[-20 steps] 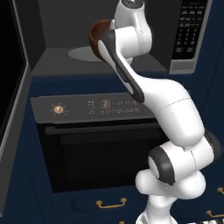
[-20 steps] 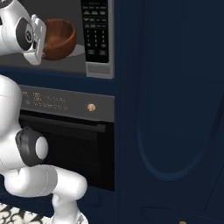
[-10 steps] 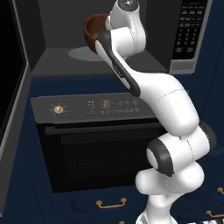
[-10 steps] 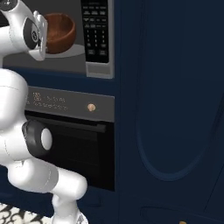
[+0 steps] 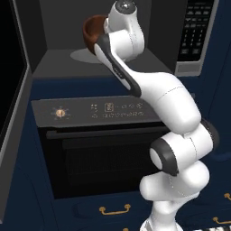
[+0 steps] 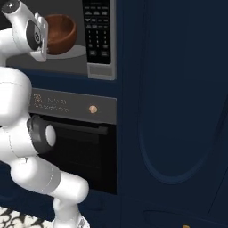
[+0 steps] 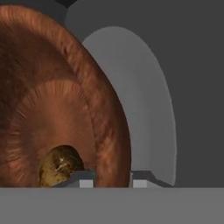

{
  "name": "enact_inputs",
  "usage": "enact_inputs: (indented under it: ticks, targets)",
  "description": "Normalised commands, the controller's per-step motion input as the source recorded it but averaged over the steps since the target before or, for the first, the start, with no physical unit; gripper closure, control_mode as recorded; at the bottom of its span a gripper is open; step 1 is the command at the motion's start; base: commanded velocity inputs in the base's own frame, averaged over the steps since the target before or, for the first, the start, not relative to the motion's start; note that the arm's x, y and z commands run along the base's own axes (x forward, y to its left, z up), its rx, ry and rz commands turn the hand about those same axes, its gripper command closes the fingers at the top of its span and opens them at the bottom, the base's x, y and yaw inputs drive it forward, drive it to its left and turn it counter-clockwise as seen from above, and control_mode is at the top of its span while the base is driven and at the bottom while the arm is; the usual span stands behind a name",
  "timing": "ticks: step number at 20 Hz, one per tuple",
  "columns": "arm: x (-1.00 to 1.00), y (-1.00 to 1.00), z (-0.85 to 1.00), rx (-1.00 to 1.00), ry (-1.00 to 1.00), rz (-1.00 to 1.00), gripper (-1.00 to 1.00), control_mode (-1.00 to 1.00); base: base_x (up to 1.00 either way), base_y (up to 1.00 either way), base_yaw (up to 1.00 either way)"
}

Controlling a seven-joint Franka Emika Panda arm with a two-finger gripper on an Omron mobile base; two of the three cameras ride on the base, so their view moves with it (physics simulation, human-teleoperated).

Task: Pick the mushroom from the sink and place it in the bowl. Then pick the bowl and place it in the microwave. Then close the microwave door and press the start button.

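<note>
The reddish-brown bowl (image 7: 65, 109) fills the left of the hand view, with the tan-brown mushroom (image 7: 59, 166) lying inside it. My gripper (image 7: 113, 179) is shut on the bowl's rim, one fingertip inside and one outside. The bowl (image 5: 92, 30) is inside the open microwave (image 5: 54, 67), at or just above the round turntable plate (image 5: 80, 55); whether it rests on it I cannot tell. From the right side the bowl (image 6: 60, 32) sits behind my wrist, beside the keypad panel (image 6: 98, 31). The microwave door (image 5: 11, 90) stands swung open at the left. The sink is out of view.
Below the microwave is an oven (image 5: 99, 153) with a control strip and a brass knob (image 5: 59, 113). Dark blue cabinet fronts (image 6: 178, 111) fill the right, and drawers with brass handles (image 5: 115, 209) sit lower down. The microwave keypad (image 5: 198, 31) is right of the cavity.
My arm has swung left in the left base view, carrying the bowl a little leftward over the turntable. The grip on the rim is unchanged.
</note>
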Motion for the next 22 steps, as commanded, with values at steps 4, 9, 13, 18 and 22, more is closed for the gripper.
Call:
enact_inputs:
  ticks: [4,9,13,18,22]
  targets:
    - [0.09,0.26,-0.17,-0.04,0.07,0.00,-1.00,-1.00,0.00,0.00,0.00]
    - [0.00,0.14,-0.08,-0.02,-0.13,0.00,-1.00,-1.00,0.00,0.00,0.00]
    - [0.00,0.00,0.00,-0.01,-0.37,0.00,-1.00,-1.00,0.00,0.00,0.00]
    - [-0.22,0.00,-0.04,-0.03,-0.33,0.00,-1.00,-1.00,0.00,0.00,0.00]
    - [-0.99,0.00,0.24,0.00,-0.09,0.00,-1.00,-1.00,0.00,0.00,0.00]
